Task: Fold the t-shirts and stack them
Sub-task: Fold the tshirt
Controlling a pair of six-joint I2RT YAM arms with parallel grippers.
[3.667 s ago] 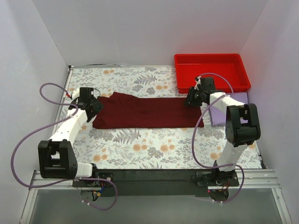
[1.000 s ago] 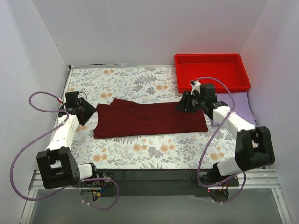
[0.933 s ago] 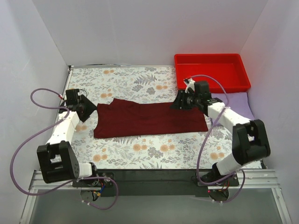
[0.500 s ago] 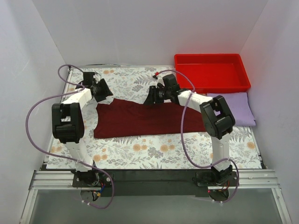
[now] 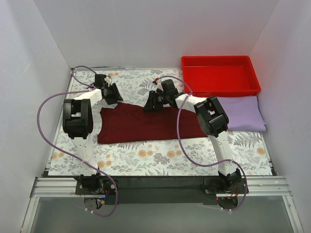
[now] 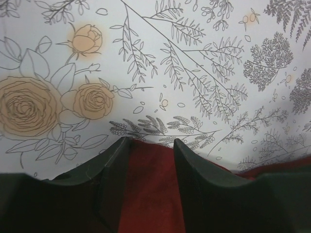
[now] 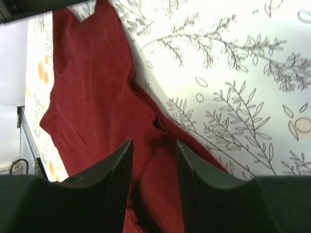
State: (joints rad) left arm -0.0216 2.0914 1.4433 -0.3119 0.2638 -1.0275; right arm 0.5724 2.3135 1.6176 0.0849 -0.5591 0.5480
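Top external view: maroon shirt (image 5: 146, 124) lies spread mid-frame, lavender shirt (image 5: 245, 114) at right. Maroon's upper hem sits under the parted left gripper (image 5: 114, 93) and right gripper (image 5: 149, 102) (soft, limp, light cloth); pinch there.

A dark maroon t-shirt (image 5: 150, 124) is spread flat as a long band across the middle of the table (image 5: 160, 160), its length running left to right. Its near edge is fairly straight, while its far edge is uneven and slightly puckered at one spot. A pale lavender t-shirt (image 5: 245, 112) is laid at the right side of the table, folded into a smooth rectangle. It is not stacked on the maroon one, whose right end lies near it.
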